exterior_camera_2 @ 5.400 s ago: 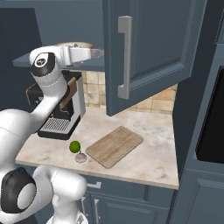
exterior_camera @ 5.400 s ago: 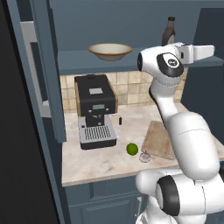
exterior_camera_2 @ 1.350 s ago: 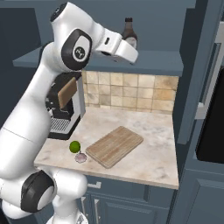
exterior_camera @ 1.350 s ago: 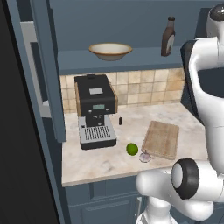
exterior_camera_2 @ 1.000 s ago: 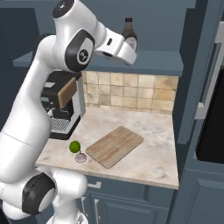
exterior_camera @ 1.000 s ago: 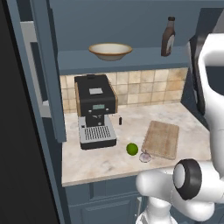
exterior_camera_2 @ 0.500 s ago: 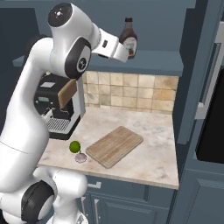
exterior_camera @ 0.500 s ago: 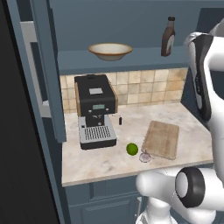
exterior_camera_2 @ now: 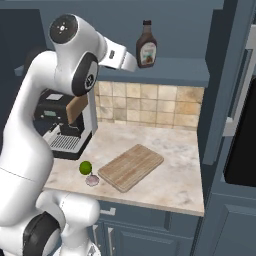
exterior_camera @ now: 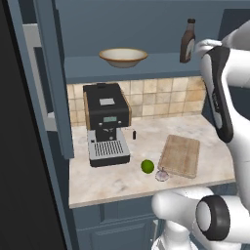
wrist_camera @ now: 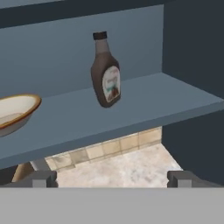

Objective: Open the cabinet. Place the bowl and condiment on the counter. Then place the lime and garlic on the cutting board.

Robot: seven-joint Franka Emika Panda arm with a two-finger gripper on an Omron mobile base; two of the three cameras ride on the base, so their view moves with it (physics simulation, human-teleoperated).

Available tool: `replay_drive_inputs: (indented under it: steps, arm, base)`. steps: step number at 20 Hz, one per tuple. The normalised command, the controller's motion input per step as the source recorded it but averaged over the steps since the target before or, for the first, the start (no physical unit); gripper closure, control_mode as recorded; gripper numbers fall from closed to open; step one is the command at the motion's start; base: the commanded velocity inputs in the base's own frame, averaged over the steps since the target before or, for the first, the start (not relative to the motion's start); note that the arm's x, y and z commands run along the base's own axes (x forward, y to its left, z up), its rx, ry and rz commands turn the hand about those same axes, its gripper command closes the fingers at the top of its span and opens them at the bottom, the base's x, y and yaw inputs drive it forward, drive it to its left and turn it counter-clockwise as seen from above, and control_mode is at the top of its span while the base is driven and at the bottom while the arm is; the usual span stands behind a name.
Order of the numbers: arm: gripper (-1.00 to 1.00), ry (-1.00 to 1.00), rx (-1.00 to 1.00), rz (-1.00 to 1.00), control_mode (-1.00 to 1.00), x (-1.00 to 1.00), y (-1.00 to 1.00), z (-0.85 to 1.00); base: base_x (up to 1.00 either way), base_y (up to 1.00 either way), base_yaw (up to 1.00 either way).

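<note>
Condiment (wrist_camera: pixel 106 74) label band shows no readable writing.

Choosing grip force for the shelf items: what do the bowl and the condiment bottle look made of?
The bowl looks like glazed ceramic: smooth cream inside, tan-brown rim and cream outside. The condiment bottle looks like glossy dark glass or plastic, I can't tell which, with a dark cap and a pale printed label.

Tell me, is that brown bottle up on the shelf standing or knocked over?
Standing upright: the condiment rests on its base on the cabinet shelf, cap on top.
</note>
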Motion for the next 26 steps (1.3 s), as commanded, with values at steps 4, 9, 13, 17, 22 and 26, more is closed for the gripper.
replay_drive_inputs:
  steps: [4,9,13,17,22,26]
  arm:
    - [-1.00,0.00,-0.01,0.00,-1.00,0.10,0.26,0.00]
    - [-1.00,0.00,0.00,0.00,-1.00,0.02,0.16,0.00]
    - [-1.00,0.00,-0.04,0.00,-1.00,0.02,0.13,0.00]
    - [-1.00,0.00,-0.05,-0.02,-1.00,0.04,0.16,0.00]
    - [-1.00,0.00,-0.06,-0.04,-1.00,0.06,0.13,0.00]
    - [-1.00,0.00,-0.06,-0.04,-1.00,0.05,0.02,0.00]
  base:
    - [0.00,0.00,0.00]
    - [0.00,0.00,0.00]
    - [0.00,0.00,0.00]
    - [0.00,0.00,0.00]
    - [0.00,0.00,0.00]
    - [0.00,0.00,0.00]
